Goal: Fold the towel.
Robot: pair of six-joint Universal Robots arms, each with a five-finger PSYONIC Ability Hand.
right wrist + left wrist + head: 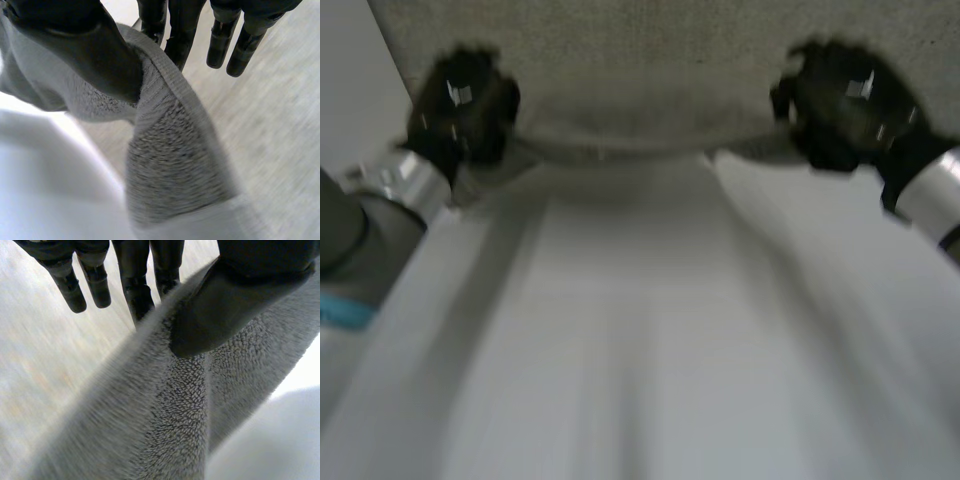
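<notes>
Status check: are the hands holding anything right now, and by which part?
Both hold the grey towel. The left hand pinches its edge between thumb and fingers toward one end; the right hand does likewise toward the other end.

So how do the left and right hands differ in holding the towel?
The left hand pinches the towel toward its left end, the right hand toward its right end. Under the left hand's thumb the cloth runs smooth with one crease; under the right hand's its hem bunches. Shared: both thumbs press cloth against fingers, other fingers straight and free.
</notes>
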